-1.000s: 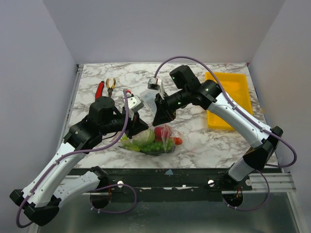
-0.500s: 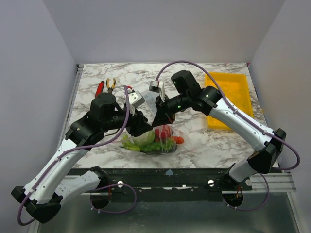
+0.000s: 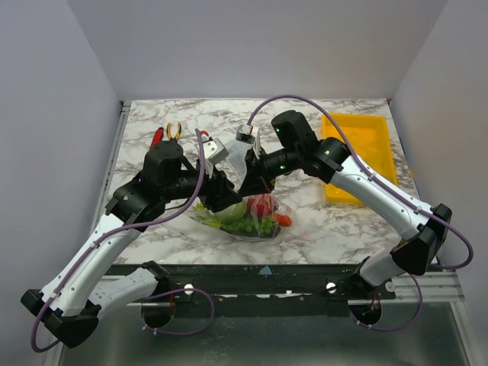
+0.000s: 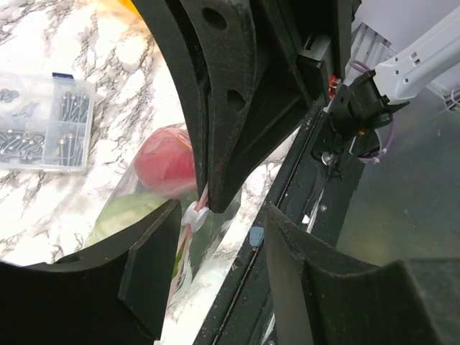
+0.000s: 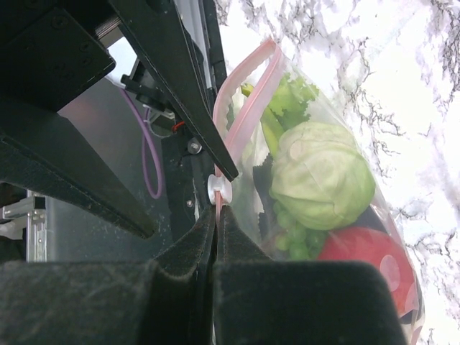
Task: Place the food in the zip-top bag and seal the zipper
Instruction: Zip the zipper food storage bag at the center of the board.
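Note:
The zip-top bag (image 3: 263,221) lies near the table's front edge with the food inside: a pale green cabbage (image 5: 320,176), a red fruit (image 5: 363,251), grapes (image 5: 295,226) and green pods (image 5: 284,108). My right gripper (image 5: 216,215) is shut on the pink zipper (image 5: 244,108), just below its white slider (image 5: 218,189). My left gripper (image 4: 223,215) stands open around the same mouth edge. The slider (image 4: 194,214) sits beside its left finger, ungripped. Seen from above, both grippers, left (image 3: 223,200) and right (image 3: 255,191), meet over the bag's middle.
A clear plastic box (image 4: 39,122) of screws sits behind the bag. Red- and yellow-handled pliers (image 3: 164,137) lie at the back left. A yellow tray (image 3: 358,149) stands at the right. The table's front edge (image 4: 287,187) runs close beside the bag.
My left gripper has opened and let go of the bag's mouth. My right gripper has shut on the zipper strip. Both arms have shifted slightly over the bag.

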